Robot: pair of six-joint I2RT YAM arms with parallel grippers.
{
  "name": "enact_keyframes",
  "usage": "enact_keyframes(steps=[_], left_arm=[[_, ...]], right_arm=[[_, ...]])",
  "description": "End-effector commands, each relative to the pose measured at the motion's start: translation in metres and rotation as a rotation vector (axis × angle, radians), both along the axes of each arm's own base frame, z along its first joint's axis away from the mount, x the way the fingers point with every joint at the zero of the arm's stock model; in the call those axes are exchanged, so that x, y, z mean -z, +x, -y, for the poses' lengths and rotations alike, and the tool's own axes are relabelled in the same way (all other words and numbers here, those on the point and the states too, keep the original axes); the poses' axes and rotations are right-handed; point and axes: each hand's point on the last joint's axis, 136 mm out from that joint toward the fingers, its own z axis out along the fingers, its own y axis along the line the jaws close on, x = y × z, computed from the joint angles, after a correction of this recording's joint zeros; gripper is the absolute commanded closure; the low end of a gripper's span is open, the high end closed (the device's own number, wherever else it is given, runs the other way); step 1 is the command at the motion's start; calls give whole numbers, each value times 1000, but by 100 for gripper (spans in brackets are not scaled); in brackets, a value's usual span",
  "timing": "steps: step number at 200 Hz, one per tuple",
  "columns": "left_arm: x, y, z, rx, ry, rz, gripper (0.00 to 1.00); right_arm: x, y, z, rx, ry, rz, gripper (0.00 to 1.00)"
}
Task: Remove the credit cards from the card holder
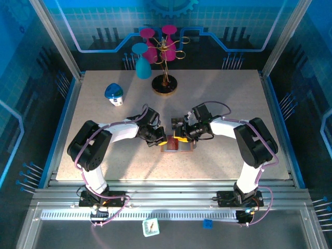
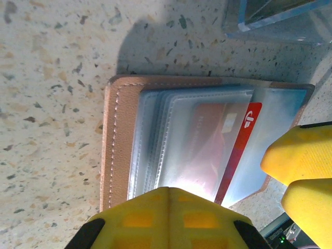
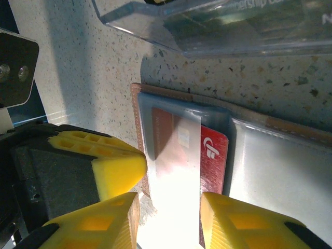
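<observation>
**Left wrist view shows the red card part-way out, with little margin for error**

I have the card holder (image 1: 176, 147) lying open on the worktop (image 1: 233, 98), midway between the two arms and just in front of the clear plastic box (image 3: 233, 26). My left gripper (image 2: 168, 207) is closed with nothing between its fingers, and it sits over the near edge of the holder's plastic sleeves. I judge it to be pinning the holder down. The right gripper (image 3: 168, 210) has its fingers apart on either side of the sleeve stack. I cannot see either finger pressing on a card.

The red card (image 2: 244, 140) sticks out past the sleeve's edge on one side. Glare hides the sleeve mouth, so I cannot tell whether other cards are stacked there.

Risks as I see them:
- The right gripper may close on the sleeve film rather than the card, and a pull would then drag the whole holder.
- The pin sits near one edge, so the holder could pivot or lift.
- The two grippers are very close together, so a small sideways correction could knock their fingers.
- The plastic box is near enough to be nudged.
</observation>
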Motion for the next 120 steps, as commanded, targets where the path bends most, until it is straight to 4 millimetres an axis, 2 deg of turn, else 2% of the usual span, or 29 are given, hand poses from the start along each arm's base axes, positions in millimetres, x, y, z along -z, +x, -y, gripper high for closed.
enact_keyframes(steps=[1, 120], left_arm=[[10, -8, -6, 15, 38, -23, 94], [9, -6, -4, 14, 36, -24, 94]], right_arm=[[10, -4, 4, -10, 4, -26, 64], [23, -10, 9, -6, -24, -51, 67]])
